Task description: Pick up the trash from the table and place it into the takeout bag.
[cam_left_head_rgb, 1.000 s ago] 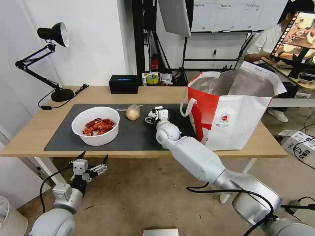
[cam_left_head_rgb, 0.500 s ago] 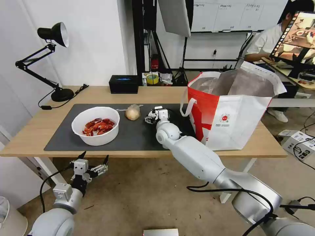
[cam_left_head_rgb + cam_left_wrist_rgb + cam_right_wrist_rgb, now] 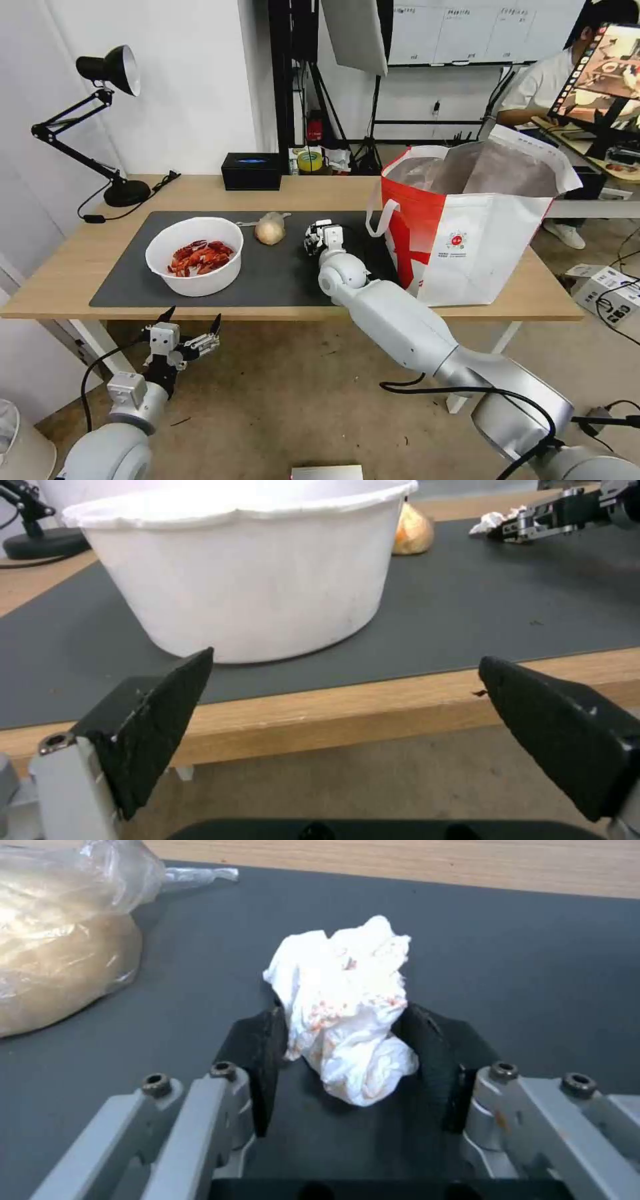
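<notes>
While the head view hides it, the right gripper [image 3: 340,1040] is closing on the crumpled tissue [image 3: 343,1005]; left gripper [image 3: 347,705] gapes.

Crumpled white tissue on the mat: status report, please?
Right gripper closing on crumpled white tissue, low on dark grey mat. Left gripper open, parked below table edge. Nothing blocking.

My right gripper [image 3: 340,1032] is closing on the crumpled, red-stained tissue [image 3: 347,1005] on the grey mat [image 3: 267,273], between the bagged bun [image 3: 270,229] and the open takeout bag [image 3: 467,227]; the crayfish-shell bowl [image 3: 195,255] sits left.
</notes>
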{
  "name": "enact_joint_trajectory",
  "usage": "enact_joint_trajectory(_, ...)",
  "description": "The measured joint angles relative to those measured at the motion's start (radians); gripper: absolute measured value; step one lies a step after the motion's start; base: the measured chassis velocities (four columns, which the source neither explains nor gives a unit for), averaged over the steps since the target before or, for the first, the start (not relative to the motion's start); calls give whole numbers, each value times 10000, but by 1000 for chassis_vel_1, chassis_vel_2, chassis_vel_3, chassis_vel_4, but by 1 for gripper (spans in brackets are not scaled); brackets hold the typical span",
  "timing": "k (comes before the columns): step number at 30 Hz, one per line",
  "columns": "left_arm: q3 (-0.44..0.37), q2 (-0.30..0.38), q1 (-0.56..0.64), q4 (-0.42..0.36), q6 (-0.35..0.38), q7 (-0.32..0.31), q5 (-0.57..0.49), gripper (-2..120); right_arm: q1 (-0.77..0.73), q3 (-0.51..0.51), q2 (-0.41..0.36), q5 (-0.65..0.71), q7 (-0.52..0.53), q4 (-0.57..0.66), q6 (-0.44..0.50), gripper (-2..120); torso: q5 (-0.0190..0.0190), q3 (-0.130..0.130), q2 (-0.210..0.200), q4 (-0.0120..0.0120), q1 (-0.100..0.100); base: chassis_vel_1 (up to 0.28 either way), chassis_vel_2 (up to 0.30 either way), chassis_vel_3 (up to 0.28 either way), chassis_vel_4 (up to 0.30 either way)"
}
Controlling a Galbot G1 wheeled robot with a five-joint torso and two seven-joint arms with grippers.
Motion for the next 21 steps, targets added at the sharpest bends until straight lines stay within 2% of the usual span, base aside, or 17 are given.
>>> enact_joint_trajectory(6, 3, 7, 16, -20, 2, 1, 0, 100, -7, -8, -47, 1, 3, 45, 12, 34, 0, 0, 0, 0, 0, 0, 0, 0, 0)
enact_joint_trajectory(18, -3, -5, 2, -64, 19, 1, -18, 100, -63, -85, -233, 15, 35, 186, 13, 32, 0, 0, 0, 0, 0, 0, 0, 0, 0)
enact_joint_trajectory(21, 1, -6, 16, -92, 23, 1, -20, 100, -60, -102, -276, 31, 38, 240, 13, 28, 0, 0, 0, 0, 0, 0, 0, 0, 0)
